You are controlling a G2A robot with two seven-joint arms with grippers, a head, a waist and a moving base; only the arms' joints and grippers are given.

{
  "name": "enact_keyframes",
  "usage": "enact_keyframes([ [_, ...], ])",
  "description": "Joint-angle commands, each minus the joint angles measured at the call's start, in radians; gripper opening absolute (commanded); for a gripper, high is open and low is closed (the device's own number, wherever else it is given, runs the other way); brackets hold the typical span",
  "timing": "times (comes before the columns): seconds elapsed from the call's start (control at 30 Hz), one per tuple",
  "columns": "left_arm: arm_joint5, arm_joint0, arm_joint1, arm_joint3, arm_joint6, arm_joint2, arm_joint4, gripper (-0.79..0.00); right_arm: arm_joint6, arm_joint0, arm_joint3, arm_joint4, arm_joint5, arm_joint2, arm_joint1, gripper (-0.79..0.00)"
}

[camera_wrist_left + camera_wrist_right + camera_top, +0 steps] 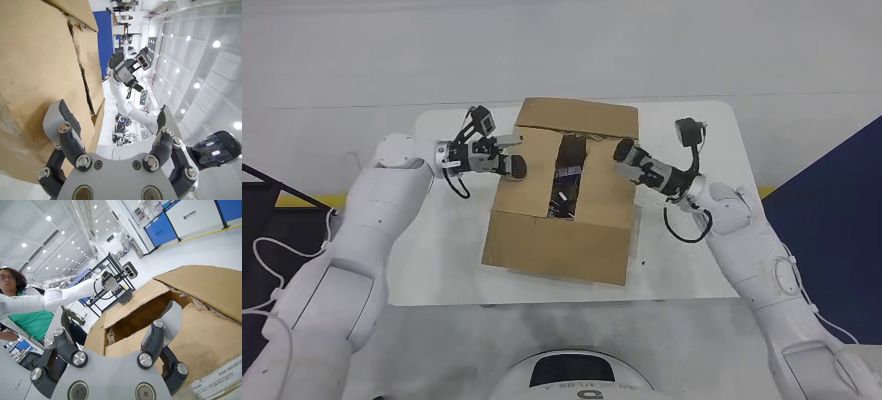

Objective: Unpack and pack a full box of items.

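Mid-way across the white desk (682, 270), brown cardboard box (562, 215) sits flaps ajar, dark contents (567, 185) indistinct through the gap; left gripper (517, 166) and right gripper (622, 152) flank the flaps, jaws wide, empty.

Brown cardboard box (562, 215), upright at the middle of the table (682, 260); top flaps torn-edged, parted along a narrow gap, dark items (567, 187) showing inside.

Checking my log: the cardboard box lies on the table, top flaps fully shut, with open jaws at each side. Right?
Not quite. The top view shows the cardboard box with its flaps parted, a gap showing items inside; the rest holds.
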Motion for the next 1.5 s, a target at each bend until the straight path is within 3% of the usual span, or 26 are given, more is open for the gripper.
enact_keyframes([
  [0.0, -0.002, -0.005, -0.011, 0.016, 0.002, 0.006, -0.022, 0.000, -0.072, 0.016, 0.043, 0.056, 0.034, 0.031, -0.001, 0.000],
  [0.13, -0.016, -0.007, -0.022, 0.022, 0.017, 0.002, -0.047, 0.000, -0.183, 0.067, 0.144, 0.045, 0.121, 0.073, -0.005, 0.000],
  [0.2, -0.028, -0.006, -0.020, 0.023, 0.028, -0.004, -0.045, 0.000, -0.211, 0.110, 0.209, 0.040, 0.211, 0.070, -0.012, 0.000],
  [0.43, -0.078, 0.020, -0.003, 0.021, 0.078, -0.040, -0.031, 0.000, -0.092, 0.310, 0.465, 0.066, 0.414, -0.058, -0.063, 0.000],
  [0.57, -0.110, 0.046, 0.018, 0.012, 0.110, -0.076, -0.022, 0.000, 0.013, 0.391, 0.579, 0.113, 0.413, -0.111, -0.095, 0.000],
  [0.7, -0.144, 0.080, 0.044, 0.004, 0.144, -0.120, -0.017, 0.000, 0.105, 0.442, 0.663, 0.212, 0.343, -0.119, -0.118, 0.000],
  [0.93, -0.159, 0.145, 0.085, -0.022, 0.159, -0.210, -0.063, 0.000, 0.319, 0.479, 0.751, 0.401, 0.218, -0.101, -0.142, 0.000],
  [1.2, -0.173, 0.208, 0.120, -0.106, 0.173, -0.276, -0.047, 0.000, 0.522, 0.498, 0.808, 0.579, 0.177, -0.066, -0.155, 0.000],
  [1.27, -0.177, 0.218, 0.125, -0.124, 0.178, -0.283, -0.033, 0.000, 0.492, 0.512, 0.851, 0.556, 0.164, -0.062, -0.151, 0.000],
  [1.47, -0.194, 0.235, 0.137, -0.170, 0.194, -0.281, 0.045, 0.000, 0.186, 0.561, 0.905, 0.252, 0.256, -0.156, -0.167, 0.000],
])
